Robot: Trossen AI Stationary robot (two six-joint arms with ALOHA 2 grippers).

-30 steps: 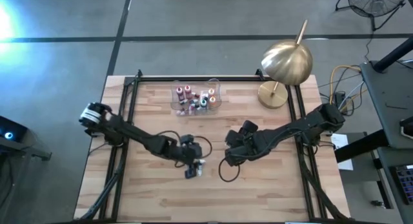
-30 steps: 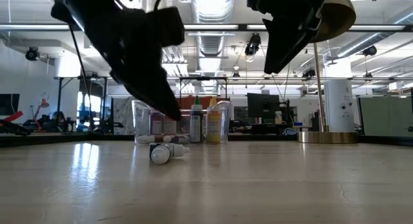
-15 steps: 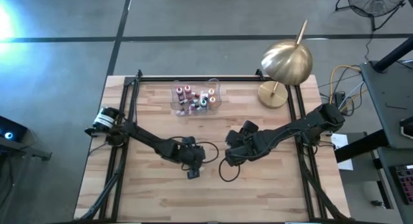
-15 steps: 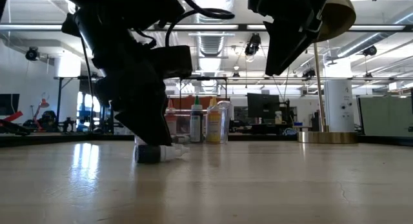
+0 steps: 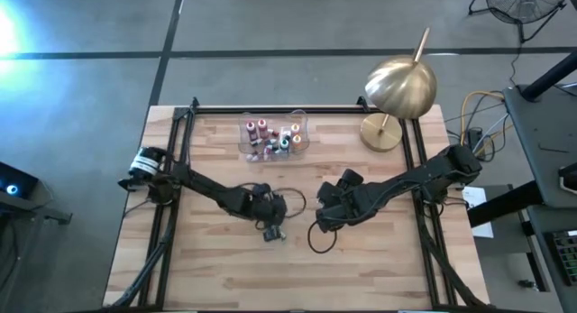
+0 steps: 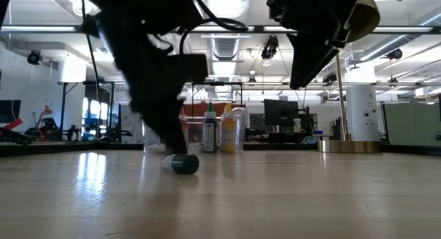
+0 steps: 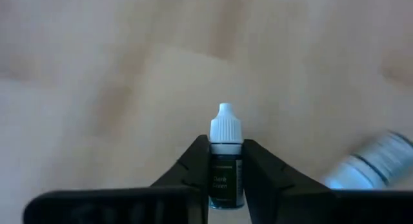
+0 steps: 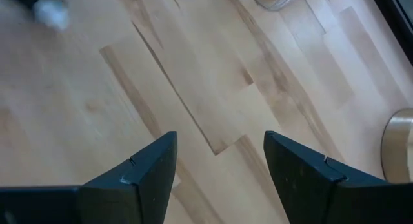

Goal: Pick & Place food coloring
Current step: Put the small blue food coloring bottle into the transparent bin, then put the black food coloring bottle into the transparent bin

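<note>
— Where is your left gripper (image 7: 225,179) right now?

— Low over the middle of the wooden table (image 5: 225,277), a little toward my left side. My fingers (image 7: 191,166) are pinched tight on a small dark bottle (image 7: 225,175) of food coloring. Its white cap (image 7: 225,126) sticks out past my fingertips, and the label on it is dark green.

— Is there anything else near that grip?

— A second small bottle (image 7: 368,166) lies on its side on the wood just beside my fingers. It looks pale with a dark band, but it is too blurred for me to say more. From table level I see a bottle (image 6: 181,164) lying on the wood right under my left arm; I cannot tell which of the two it is.

— And the rest of the food coloring?

— The other bottles (image 5: 273,138) stand packed in a clear tray (image 5: 304,124) near the far edge of the table, well apart from my left gripper.

— What about your right gripper (image 8: 219,166)?

— It hangs above the middle of the table, toward my right, with its two fingers spread wide and nothing between them, only bare wood below. A brass lamp (image 5: 399,87) stands at the far right corner.
</note>
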